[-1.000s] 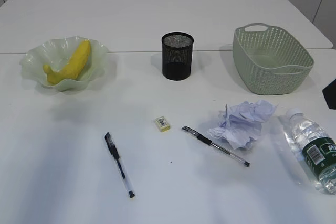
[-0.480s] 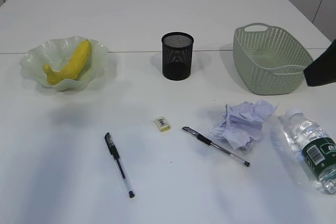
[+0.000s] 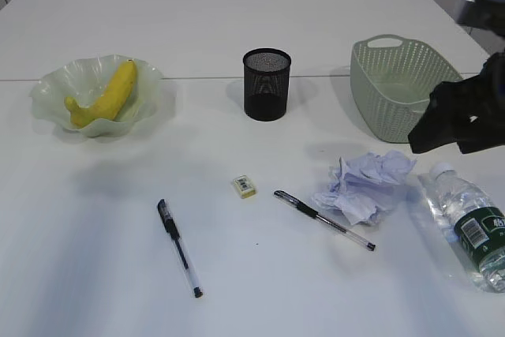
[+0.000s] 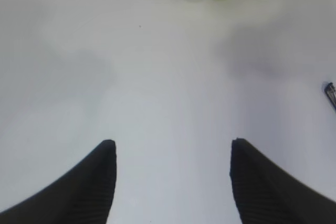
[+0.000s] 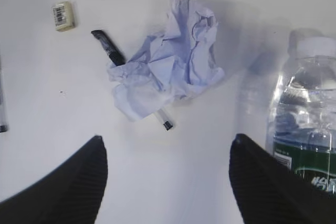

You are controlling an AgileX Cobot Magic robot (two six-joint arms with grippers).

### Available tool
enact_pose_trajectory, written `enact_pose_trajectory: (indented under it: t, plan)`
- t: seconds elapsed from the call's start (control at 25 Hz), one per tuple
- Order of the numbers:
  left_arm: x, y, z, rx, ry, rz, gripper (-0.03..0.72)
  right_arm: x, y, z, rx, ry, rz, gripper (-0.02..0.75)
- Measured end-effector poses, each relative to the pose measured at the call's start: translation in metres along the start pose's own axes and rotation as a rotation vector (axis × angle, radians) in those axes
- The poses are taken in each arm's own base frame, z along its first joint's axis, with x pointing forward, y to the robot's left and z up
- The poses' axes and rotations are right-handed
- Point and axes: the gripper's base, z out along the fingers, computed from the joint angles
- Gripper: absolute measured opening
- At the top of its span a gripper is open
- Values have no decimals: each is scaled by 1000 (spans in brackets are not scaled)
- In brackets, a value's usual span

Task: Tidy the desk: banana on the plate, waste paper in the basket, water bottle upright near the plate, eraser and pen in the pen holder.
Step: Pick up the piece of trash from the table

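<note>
While the white desk [image 3: 237, 5] lies quiet, a yellow banana [image 3: 106, 94] sits in the pale green wavy-edged plate [image 3: 49, 96] at the far left. A black mesh pen holder [image 3: 267, 84] stands mid-desk, with a green woven plastic basket [image 3: 387, 76] to its right. Nearer lie a small yellow eraser [image 3: 245, 186], two black-capped clear pens [image 3: 180, 248] [image 3: 323, 220], a crumpled ball of white waste paper [image 3: 364, 185] and a clear water bottle with a green label [image 3: 472, 225] on its side. The right arm's dark bulk hangs above the basket's near corner.

From the left wrist, the left claw [image 4: 172, 153] hovers released over bare desk, the plate and banana beyond.

From the right wrist, the right claw [image 5: 168, 150] is spread empty above the paper, which overlaps one pen; the bottle lies at its right finger.
</note>
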Motion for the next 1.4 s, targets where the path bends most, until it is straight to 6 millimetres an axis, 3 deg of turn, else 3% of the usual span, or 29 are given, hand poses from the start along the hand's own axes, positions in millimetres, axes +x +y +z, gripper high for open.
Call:
enact_pose_trajectory:
  t: [0.48, 0.84, 0.96, 1.28, 1.4]
  plan:
    - [2, 0, 0, -1, 25, -1, 487, -14, -21, 70, 10, 21, 89, 536]
    - [3, 0, 0, -2, 30, -1, 486, -17, -28, 91, 19, 7, 126, 531]
    - [3, 0, 0, -2, 37, -1, 486, -16, -30, 98, 19, 23, 135, 477]
    - [4, 0, 0, -3, 45, -1, 466, -16, -29, 99, 7, 20, 155, 189]
    - [4, 0, 0, -3, 45, -1, 465, -17, -28, 99, 2, 16, 161, 125]
